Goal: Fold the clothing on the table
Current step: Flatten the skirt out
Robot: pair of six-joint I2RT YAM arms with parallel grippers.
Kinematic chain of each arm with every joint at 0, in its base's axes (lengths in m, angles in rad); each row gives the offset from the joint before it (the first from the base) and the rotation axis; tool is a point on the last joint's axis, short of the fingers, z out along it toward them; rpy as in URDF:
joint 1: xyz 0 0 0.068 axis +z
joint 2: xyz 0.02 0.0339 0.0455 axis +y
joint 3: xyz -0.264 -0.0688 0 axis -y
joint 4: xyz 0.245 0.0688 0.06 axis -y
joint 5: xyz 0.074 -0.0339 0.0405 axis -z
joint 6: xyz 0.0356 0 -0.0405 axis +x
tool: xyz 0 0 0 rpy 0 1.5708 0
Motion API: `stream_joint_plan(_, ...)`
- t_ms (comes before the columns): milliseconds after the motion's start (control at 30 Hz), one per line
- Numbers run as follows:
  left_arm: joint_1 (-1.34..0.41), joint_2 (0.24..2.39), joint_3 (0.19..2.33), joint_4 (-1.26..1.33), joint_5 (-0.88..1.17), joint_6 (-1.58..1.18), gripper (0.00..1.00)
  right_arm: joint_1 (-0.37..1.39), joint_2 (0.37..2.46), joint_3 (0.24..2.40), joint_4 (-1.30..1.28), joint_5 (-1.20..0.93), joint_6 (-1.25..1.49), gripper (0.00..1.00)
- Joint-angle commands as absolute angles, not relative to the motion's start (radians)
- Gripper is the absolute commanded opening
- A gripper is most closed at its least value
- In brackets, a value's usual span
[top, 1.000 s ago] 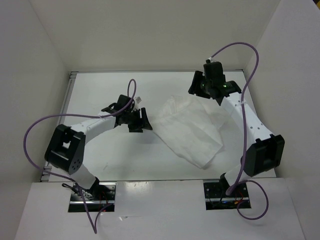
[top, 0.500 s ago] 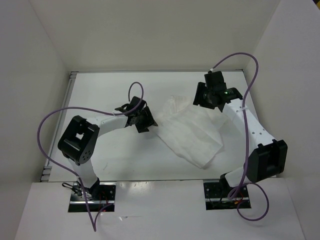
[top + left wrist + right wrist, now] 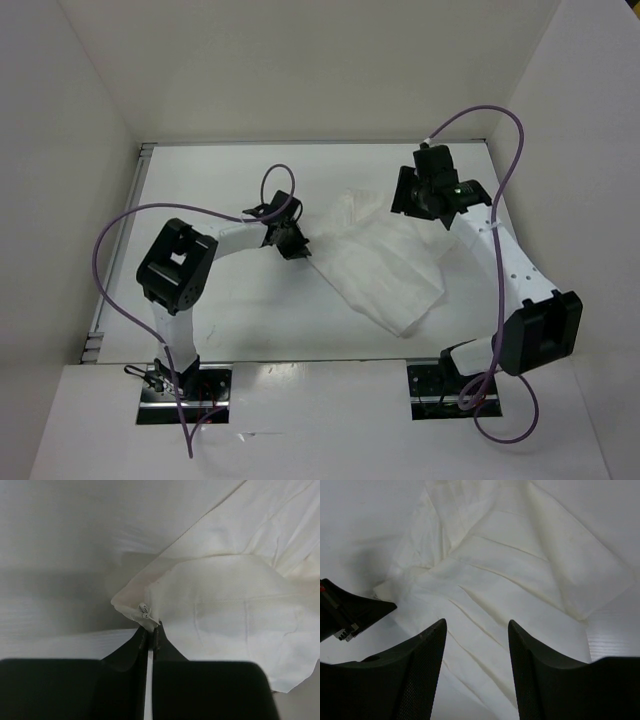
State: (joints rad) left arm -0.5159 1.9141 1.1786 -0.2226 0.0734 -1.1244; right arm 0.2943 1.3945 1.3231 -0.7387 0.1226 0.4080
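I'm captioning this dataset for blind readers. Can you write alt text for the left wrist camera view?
The left gripper, its black fingers together, is shut on a corner of the white clothing, next to a small tab on its edge. The rest of the clothing spreads rightward across the white table.

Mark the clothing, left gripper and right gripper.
clothing [image 3: 385, 270], top view, middle of the spread fabric.
left gripper [image 3: 151, 629], left wrist view, closed fingertips at the fabric corner.
right gripper [image 3: 477, 630], right wrist view, gap between its open fingers.
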Motion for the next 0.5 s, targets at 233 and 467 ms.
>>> stream_joint_plan(233, -0.653, 1.961, 1.677, -0.288, 0.529, -0.630, 0.00, 0.293, 1.221, 1.263, -0.732, 0.273, 0.437, 0.58)
stream_joint_plan(467, -0.746, 1.893, 1.927, -0.557, 0.968, -0.347, 0.00, 0.273, 1.135, 1.230, -0.710, 0.261, 0.469, 0.58)
